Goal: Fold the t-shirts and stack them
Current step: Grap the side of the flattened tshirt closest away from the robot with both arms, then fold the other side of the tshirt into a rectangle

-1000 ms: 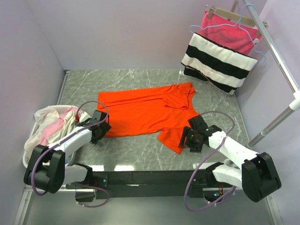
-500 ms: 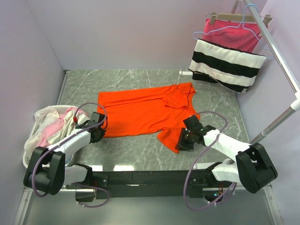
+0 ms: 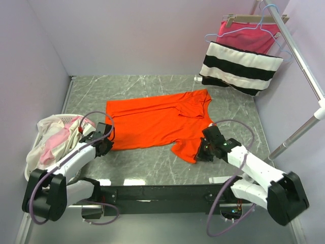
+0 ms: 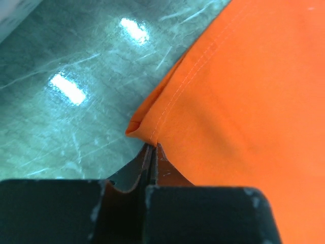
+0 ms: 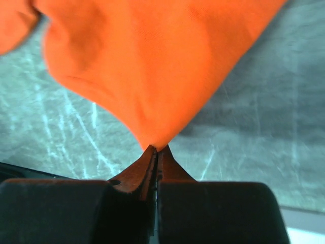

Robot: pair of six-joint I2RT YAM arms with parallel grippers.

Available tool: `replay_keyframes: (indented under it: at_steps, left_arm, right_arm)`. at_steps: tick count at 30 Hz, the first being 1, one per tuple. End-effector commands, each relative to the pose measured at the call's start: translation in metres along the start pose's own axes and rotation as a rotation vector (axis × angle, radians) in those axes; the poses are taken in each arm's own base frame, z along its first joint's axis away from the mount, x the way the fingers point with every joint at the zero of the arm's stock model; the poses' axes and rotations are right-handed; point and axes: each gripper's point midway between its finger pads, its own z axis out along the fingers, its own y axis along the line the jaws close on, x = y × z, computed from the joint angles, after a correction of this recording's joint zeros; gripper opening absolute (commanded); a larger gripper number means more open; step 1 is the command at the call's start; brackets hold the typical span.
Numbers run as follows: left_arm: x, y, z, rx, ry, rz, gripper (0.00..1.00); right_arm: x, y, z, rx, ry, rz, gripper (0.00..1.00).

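An orange-red t-shirt [image 3: 157, 121] lies on the grey marble table [image 3: 152, 162] with its far side and far sleeve folded in, collar toward the right. My left gripper [image 3: 104, 146] is shut on its near left hem corner [image 4: 144, 124]. My right gripper [image 3: 199, 155] is shut on the tip of the near right sleeve [image 5: 152, 76], which hangs lifted off the table. Cream-white and pale pink t-shirts [image 3: 53, 140] lie heaped in a white basket [image 3: 31, 158] at the left edge.
A pink cloth with broad black and white stripes [image 3: 241, 60] hangs from hangers on a metal rail [image 3: 299, 56] at the back right. Lilac walls close in the back and both sides. A black bar [image 3: 162, 193] runs along the near table edge.
Both grippers have closed on the orange-red t-shirt, the left on the hem corner, the right on the sleeve tip. The striped cloth on the rail has swung.
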Motion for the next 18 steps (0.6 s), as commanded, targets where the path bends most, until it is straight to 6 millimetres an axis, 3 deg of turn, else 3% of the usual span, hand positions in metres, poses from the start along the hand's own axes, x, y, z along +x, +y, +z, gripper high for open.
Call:
replay_keyframes:
  at_steps: [1, 8, 18]
  left_arm:
    - [-0.014, -0.008, -0.018, 0.033, -0.019, 0.024, 0.01]
    - [-0.030, -0.019, -0.031, 0.065, -0.054, 0.032, 0.01]
    - [-0.036, -0.032, -0.023, 0.062, -0.070, 0.063, 0.01]
  right_arm:
    - [-0.017, 0.004, -0.030, 0.007, -0.102, -0.010, 0.00]
    - [-0.052, 0.011, -0.059, 0.023, -0.264, -0.013, 0.00]
    - [-0.120, 0.024, -0.074, 0.065, -0.397, -0.096, 0.00]
